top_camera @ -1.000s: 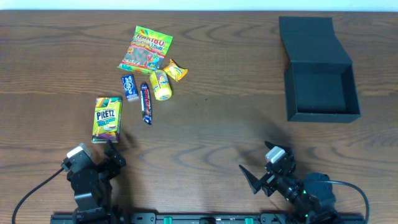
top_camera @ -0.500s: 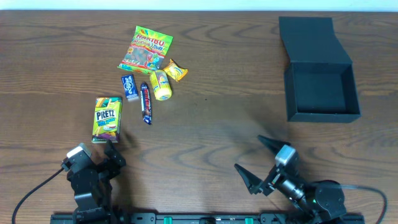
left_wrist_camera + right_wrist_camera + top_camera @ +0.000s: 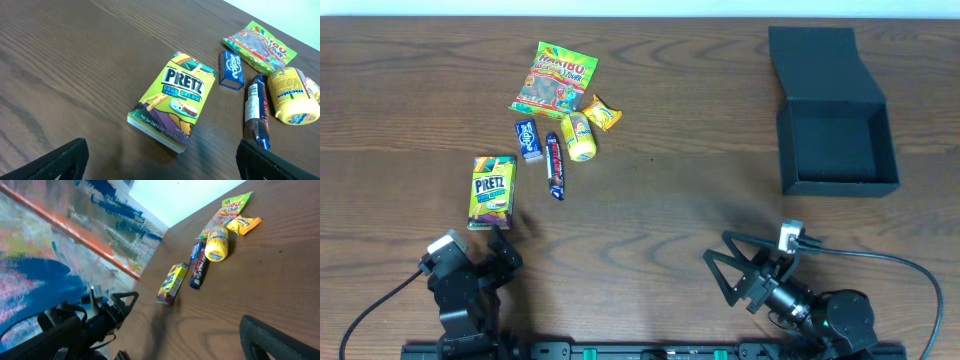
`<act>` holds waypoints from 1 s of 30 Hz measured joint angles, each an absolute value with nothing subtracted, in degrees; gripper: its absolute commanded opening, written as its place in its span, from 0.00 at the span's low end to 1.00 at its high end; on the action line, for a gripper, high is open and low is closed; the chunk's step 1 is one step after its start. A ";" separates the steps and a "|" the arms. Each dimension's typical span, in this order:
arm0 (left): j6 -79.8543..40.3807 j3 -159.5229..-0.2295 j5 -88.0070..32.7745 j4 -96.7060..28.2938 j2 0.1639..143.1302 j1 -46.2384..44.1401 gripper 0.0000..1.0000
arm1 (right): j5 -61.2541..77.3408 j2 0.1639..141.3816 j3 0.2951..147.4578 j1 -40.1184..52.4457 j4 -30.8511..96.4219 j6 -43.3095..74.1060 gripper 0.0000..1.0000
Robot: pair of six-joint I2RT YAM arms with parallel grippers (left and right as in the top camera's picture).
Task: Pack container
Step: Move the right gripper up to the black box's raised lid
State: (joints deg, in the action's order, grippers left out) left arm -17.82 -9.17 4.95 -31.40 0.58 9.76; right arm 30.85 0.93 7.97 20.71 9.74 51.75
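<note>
I see the matte dark square cardboard box (image 3: 835, 145), its flat lid (image 3: 817, 62) hinged open, empty, on the grained wooden table (image 3: 670, 200); left fingers (image 3: 60, 161) and right fingers (image 3: 280, 337) stand apart.

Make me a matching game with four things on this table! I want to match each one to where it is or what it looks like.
Things:
1. container
2. Pretz box
3. Haribo bag
4. Mentos tub

Clues:
A. at the very back of the snack group
B. dark, lid open, nothing inside
C. round, yellow, lying on its side
D. lying flat, a little apart from the other snacks

Right pairs: 1-B, 2-D, 3-A, 4-C
</note>
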 measured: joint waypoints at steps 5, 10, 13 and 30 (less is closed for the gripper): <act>-17.82 -9.17 4.95 -31.40 0.58 9.76 0.95 | 30.41 4.71 7.97 19.84 8.45 51.70 0.99; -17.82 -9.17 4.95 -31.40 0.58 9.76 0.95 | 30.06 13.39 9.13 16.29 6.02 48.47 0.99; -17.85 -9.17 4.95 -31.40 0.58 9.76 0.95 | 30.04 21.58 13.30 13.06 6.24 44.16 0.99; -17.85 -9.17 4.71 -31.18 0.49 9.76 0.95 | 17.06 67.53 54.89 3.77 31.94 13.17 0.99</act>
State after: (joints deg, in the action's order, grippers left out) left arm -17.85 -9.17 4.71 -31.18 0.49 9.76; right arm 17.06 67.53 54.89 3.77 31.94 13.17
